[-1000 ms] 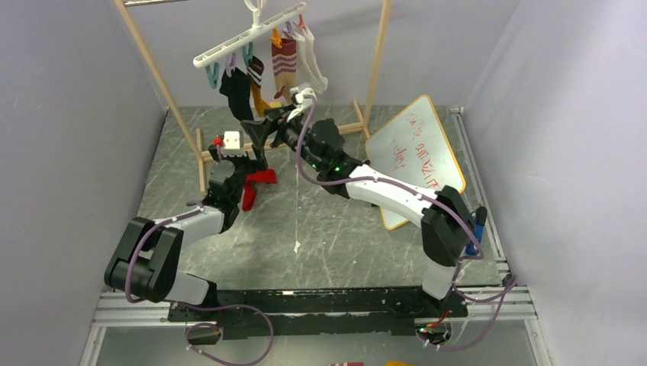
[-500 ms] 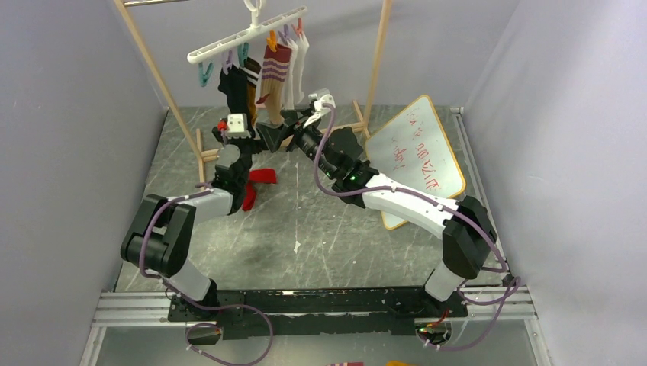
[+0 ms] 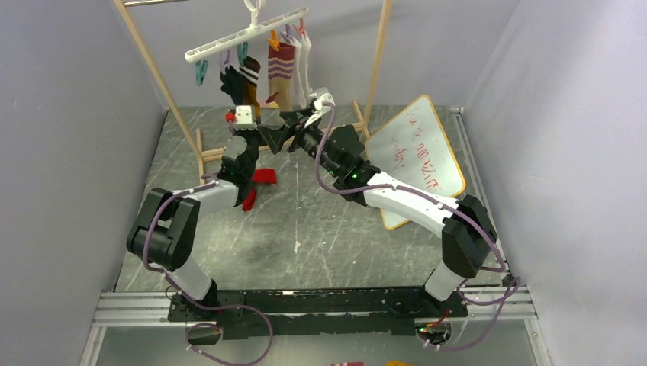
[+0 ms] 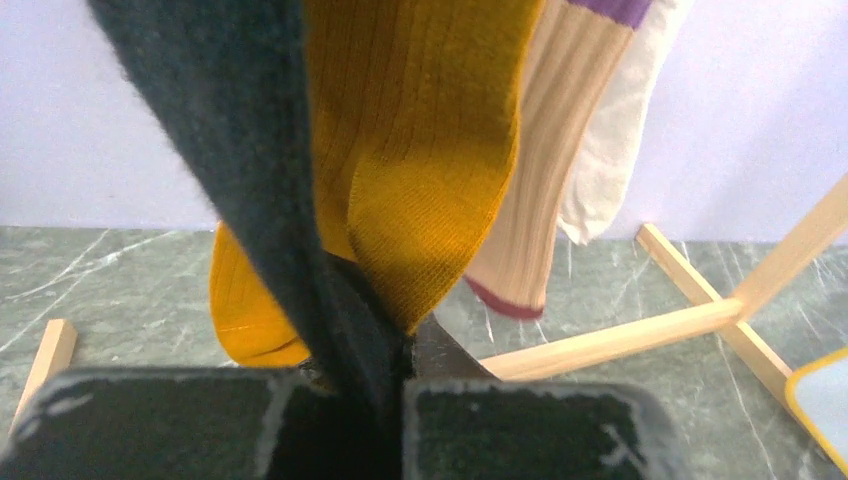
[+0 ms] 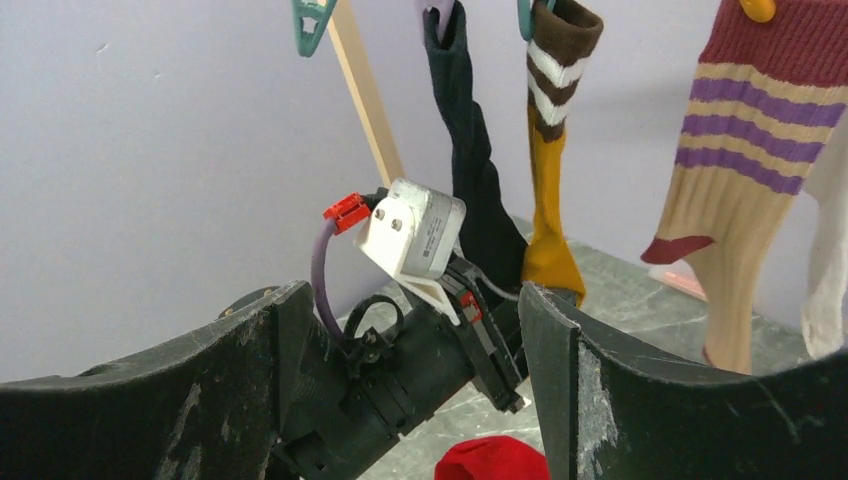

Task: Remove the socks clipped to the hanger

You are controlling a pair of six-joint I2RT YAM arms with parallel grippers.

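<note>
Black sock (image 4: 240, 150): pinched low between left fingers (image 4: 520, 430), likely to pull it off the hanger (image 3: 221, 43); right fingers (image 5: 640, 400) spread, empty.

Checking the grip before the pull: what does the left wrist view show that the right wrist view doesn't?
Only left wrist: the black sock pinched in the left claw, and a whiteboard corner. Only right wrist: the clips up top, the red sock lying below, and the open right claw. Both: the black sock, mustard sock and striped sock hanging side by side.
</note>
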